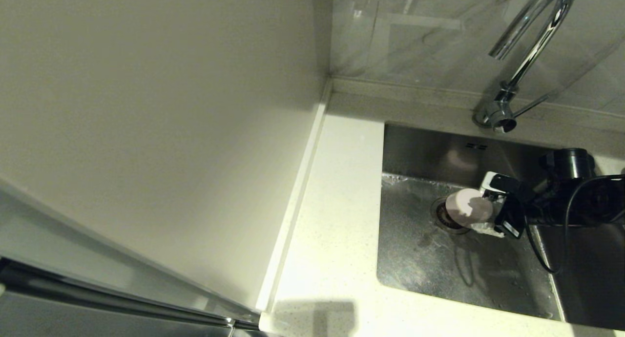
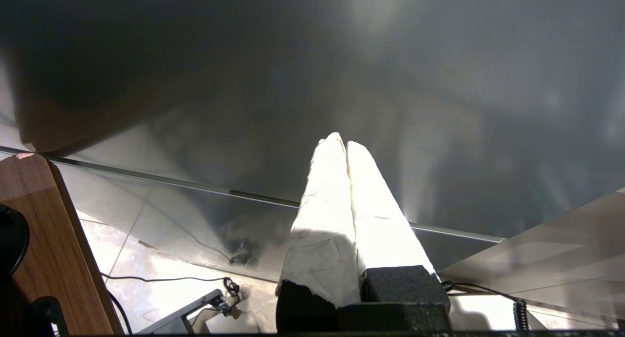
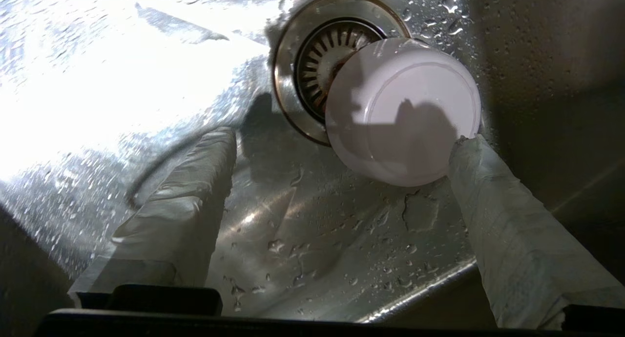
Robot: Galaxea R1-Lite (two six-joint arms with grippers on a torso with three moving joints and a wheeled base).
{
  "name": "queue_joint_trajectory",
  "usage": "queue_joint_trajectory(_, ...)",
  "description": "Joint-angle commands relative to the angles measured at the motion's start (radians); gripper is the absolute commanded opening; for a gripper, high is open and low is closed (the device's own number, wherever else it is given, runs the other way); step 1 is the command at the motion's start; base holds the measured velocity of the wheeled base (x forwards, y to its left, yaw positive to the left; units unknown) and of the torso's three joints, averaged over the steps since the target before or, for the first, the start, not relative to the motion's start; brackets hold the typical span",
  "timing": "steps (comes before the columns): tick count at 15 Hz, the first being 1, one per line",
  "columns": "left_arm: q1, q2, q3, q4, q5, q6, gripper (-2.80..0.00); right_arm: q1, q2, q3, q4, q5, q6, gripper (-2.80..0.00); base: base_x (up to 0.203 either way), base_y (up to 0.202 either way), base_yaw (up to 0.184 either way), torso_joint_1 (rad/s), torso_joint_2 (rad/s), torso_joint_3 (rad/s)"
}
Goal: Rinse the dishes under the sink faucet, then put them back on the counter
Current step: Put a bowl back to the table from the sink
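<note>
Your right gripper (image 1: 488,215) reaches down into the sink (image 1: 420,263), its fingers spread wide apart and gripping nothing. The pale pink bowl (image 3: 403,112) lies upside down just ahead of it, partly over the drain (image 3: 317,58), with its rim touching the tip of one taped finger (image 3: 493,200); the other finger stands well clear on the far side of the gap. Wet steel flecked with droplets lies beneath the gripper. The faucet (image 1: 525,58) rises beyond the gripper at the back rim, and the counter (image 1: 332,220) runs along the sink's far side from it. Your left gripper (image 2: 342,146) is parked away from the sink, its fingers pressed together on nothing.
</note>
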Motion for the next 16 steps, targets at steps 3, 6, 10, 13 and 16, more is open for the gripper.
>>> queue_joint_trajectory(3,0.000,0.000,0.003,0.000,0.000,0.000,-2.80,-0.004,0.072,-0.048,0.001,-0.069,0.078,0.00,0.000,0.000,0.000,0.000,0.00,0.000)
queue_joint_trajectory(6,0.000,0.000,0.003,0.000,0.000,0.000,-2.80,-0.004,0.106,-0.052,-0.003,-0.071,0.080,0.00,0.000,0.000,0.000,0.000,0.00,0.000)
queue_joint_trajectory(10,0.000,0.000,0.003,0.000,0.000,0.000,-2.80,0.006,0.151,-0.052,-0.088,-0.071,0.066,0.00,0.000,0.000,0.000,0.000,0.00,0.000)
queue_joint_trajectory(13,0.000,0.000,0.003,0.000,0.000,0.000,-2.80,0.024,0.181,-0.056,-0.190,-0.073,0.074,0.00,0.000,0.000,0.000,0.000,0.00,0.000)
queue_joint_trajectory(16,0.000,0.000,0.003,0.000,0.000,0.000,-2.80,0.035,0.194,-0.058,-0.221,-0.074,0.098,0.00,0.000,0.000,0.000,0.000,0.00,0.000)
